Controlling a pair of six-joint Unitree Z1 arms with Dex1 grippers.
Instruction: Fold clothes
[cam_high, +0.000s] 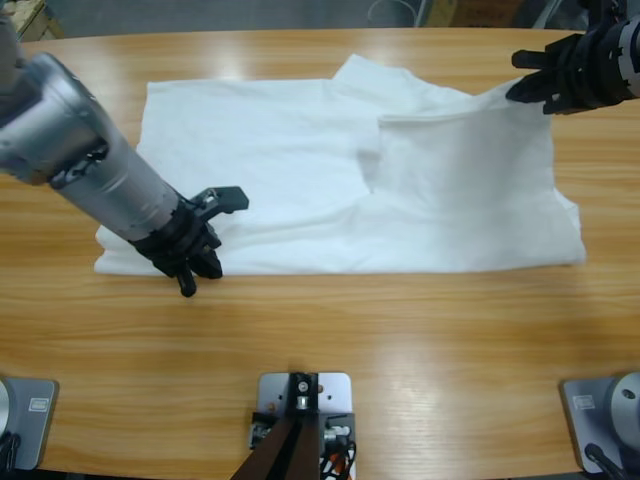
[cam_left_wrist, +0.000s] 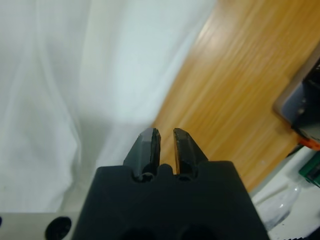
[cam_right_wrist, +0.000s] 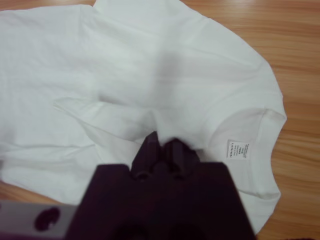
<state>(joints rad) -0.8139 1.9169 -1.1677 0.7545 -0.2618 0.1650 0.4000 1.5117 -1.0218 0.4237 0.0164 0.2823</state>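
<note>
Shirt (cam_high: 300, 170) fabric lies spread across the far half of the worktop (cam_high: 400, 340), partly folded: a sleeve or side panel on the right is already doubled over the body, and the collar with its small label shows in the right wrist view.

The left end effector (cam_high: 190, 262) sits at the near left hem, jaws nearly closed with only a thin gap and nothing between them, resting just off the cloth edge over bare wood. The right end effector (cam_high: 545, 85) is clenched on a pinch of the shirt at the far right, lifting a peak of cloth.

To do this fold well, the right arm should probably carry its pinch low and level toward the middle, so the thin cotton drapes without dragging the layers beneath. The left arm would do best pressing or gripping the near hem to anchor the shirt.

Smooth, glossy wood gives little friction, so the cloth could slide. Beyond the worktop's far edge, only a dim floor and blurred clutter show.
</note>
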